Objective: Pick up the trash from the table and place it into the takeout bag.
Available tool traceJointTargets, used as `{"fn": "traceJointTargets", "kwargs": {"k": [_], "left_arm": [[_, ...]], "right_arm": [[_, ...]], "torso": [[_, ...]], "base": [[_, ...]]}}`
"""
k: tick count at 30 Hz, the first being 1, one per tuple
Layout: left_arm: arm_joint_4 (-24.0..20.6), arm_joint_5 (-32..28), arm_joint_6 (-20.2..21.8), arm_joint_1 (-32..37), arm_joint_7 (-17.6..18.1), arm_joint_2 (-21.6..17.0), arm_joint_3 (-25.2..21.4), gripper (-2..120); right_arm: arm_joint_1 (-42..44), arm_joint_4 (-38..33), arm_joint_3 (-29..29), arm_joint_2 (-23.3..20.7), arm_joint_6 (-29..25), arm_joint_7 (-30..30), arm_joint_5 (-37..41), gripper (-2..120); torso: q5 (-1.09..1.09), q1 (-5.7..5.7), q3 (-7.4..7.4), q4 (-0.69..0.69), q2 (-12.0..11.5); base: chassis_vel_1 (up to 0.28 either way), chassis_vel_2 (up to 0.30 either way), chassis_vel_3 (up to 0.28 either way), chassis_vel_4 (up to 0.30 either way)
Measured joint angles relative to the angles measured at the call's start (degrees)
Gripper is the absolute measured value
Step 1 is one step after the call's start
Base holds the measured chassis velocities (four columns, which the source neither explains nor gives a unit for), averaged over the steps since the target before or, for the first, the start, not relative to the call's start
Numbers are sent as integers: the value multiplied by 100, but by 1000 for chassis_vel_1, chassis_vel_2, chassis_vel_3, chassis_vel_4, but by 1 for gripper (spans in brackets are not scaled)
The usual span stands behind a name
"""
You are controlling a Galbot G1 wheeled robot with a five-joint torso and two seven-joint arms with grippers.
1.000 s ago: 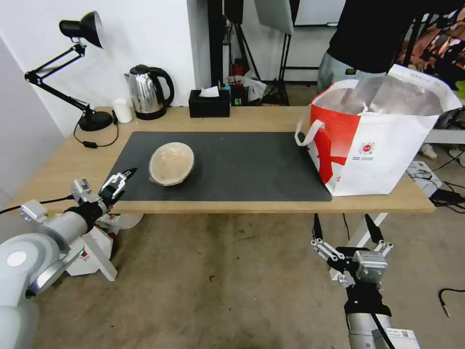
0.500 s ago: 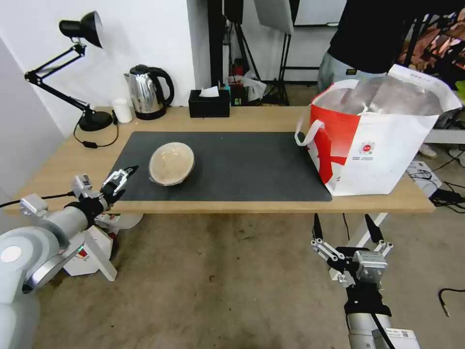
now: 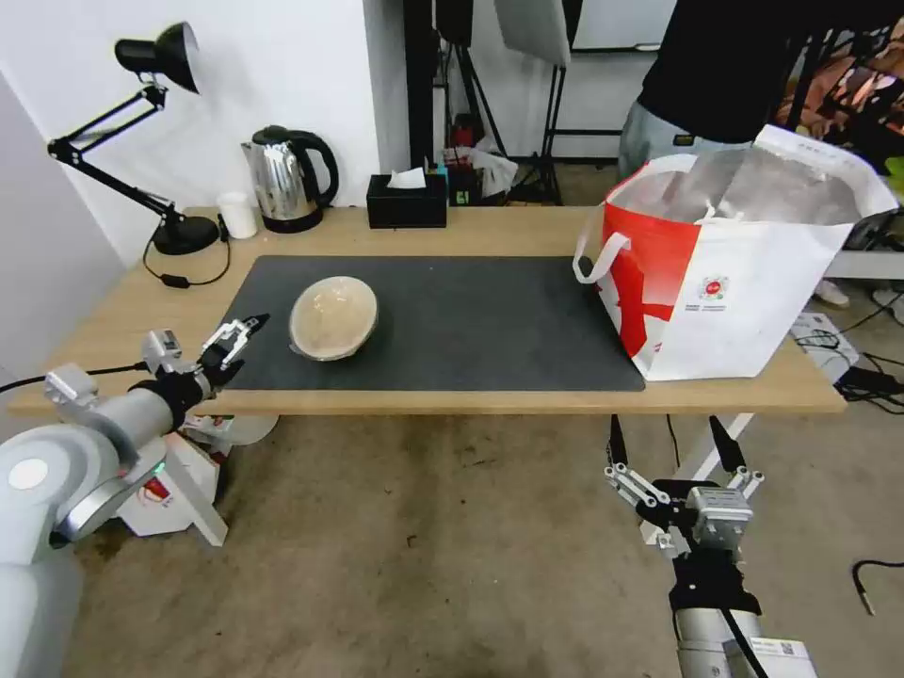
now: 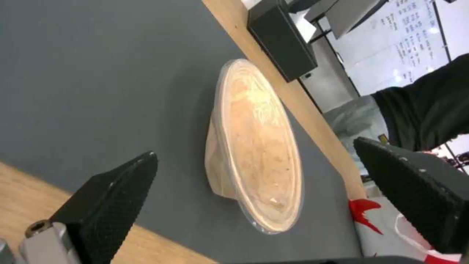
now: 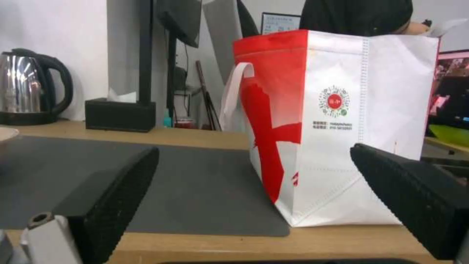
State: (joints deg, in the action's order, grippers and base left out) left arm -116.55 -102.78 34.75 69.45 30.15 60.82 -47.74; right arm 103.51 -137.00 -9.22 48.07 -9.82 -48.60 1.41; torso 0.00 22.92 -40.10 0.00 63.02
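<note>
Since half a second ago the left gripper (image 3: 243,332) has moved a little up and forward; it is now over the near left corner of the dark grey mat (image 3: 490,320), closer to the shallow beige bowl (image 3: 333,317) than before. Everything else on the table (image 3: 132,311) has stayed where it was, and the right arm has not moved.

Both black fingers of the left gripper stand wide apart and hold nothing. In the left wrist view the beige bowl (image 4: 254,146) lies between the two fingertips (image 4: 127,179) but farther out, so the fingers do not touch it. The bowl sits upright on the left part of the mat, and a clear film seems to cover its top.

Beyond the bowl, at the far edge of the table, there are a black tissue box (image 3: 407,200), a steel kettle (image 3: 285,179), a small white cup (image 3: 238,215) and a black desk lamp (image 3: 141,132).

The right gripper (image 3: 676,447) is held in front of the near table edge, higher than the table top, with its fingers spread wide and empty. In the right wrist view it faces the takeout bag (image 5: 337,121) from the front.

The takeout bag (image 3: 734,254) stands upright on the right end of the table, touching the right edge of the mat. Its top is open and the silver lining is visible. Its white strap handle (image 3: 598,254) hangs on the red side that faces the bowl.
</note>
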Motion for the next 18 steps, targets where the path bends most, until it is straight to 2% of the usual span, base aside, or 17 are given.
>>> {"fn": "traceJointTargets", "kwargs": {"k": [18], "left_arm": [[310,8,34,-378,21,62,373,100]], "right_arm": [[0,0,0,0,0,0,0,100]], "torso": [[0,0,0,0,0]], "base": [[0,0,0,0]]}}
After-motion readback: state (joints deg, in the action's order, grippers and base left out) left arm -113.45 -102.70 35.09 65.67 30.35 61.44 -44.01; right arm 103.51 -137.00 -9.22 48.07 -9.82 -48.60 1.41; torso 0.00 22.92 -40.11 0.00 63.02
